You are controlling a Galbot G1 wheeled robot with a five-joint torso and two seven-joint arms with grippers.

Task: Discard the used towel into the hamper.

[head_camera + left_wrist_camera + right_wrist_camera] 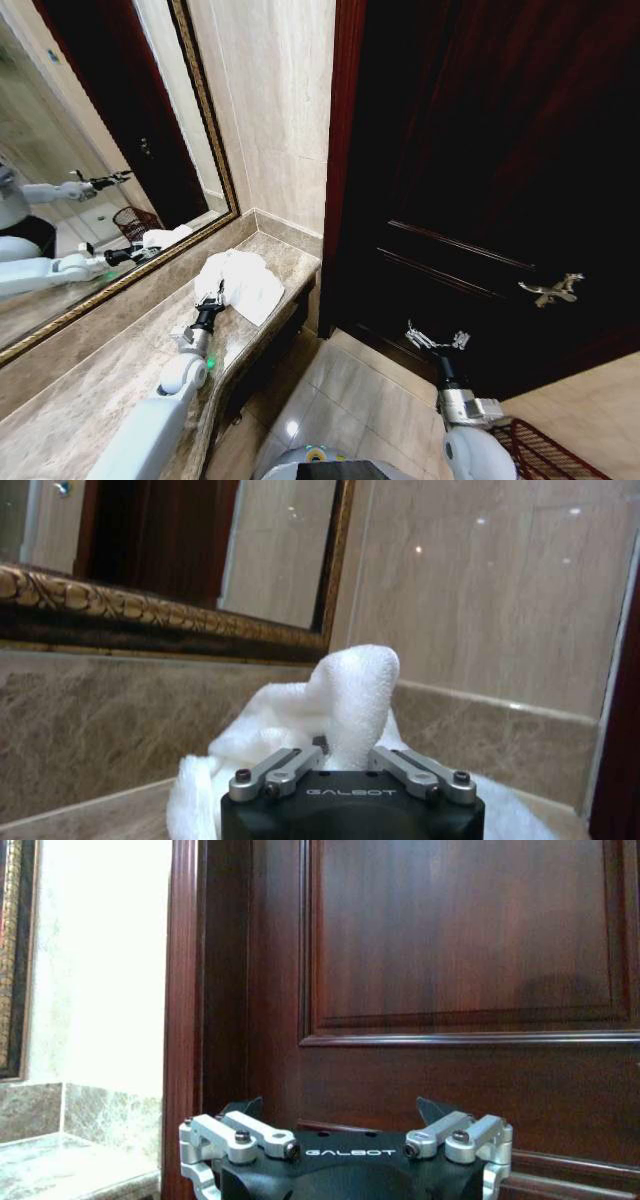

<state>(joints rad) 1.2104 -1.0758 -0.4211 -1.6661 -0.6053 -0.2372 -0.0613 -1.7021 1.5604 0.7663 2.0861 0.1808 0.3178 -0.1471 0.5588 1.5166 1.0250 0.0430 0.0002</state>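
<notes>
Fingers (395, 761) pinching towel (243, 282) on counter (90, 390); hamper (545, 455) apart.

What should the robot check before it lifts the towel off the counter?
1. Left gripper at the towel: ok, it sits at the towel's near edge on the counter.
2. Fingers closed on cloth: ok, in the left wrist view a fold of towel stands pinched between them.
3. Whole towel gathered: not ok, most of it lies spread on the counter.
4. Right gripper out of the way: ok, it hangs open over the floor in front of the door.
5. Hamper located: ok, a piece of it shows at the robot's lower right.
6. Hamper open and empty: cannot tell.
</notes>
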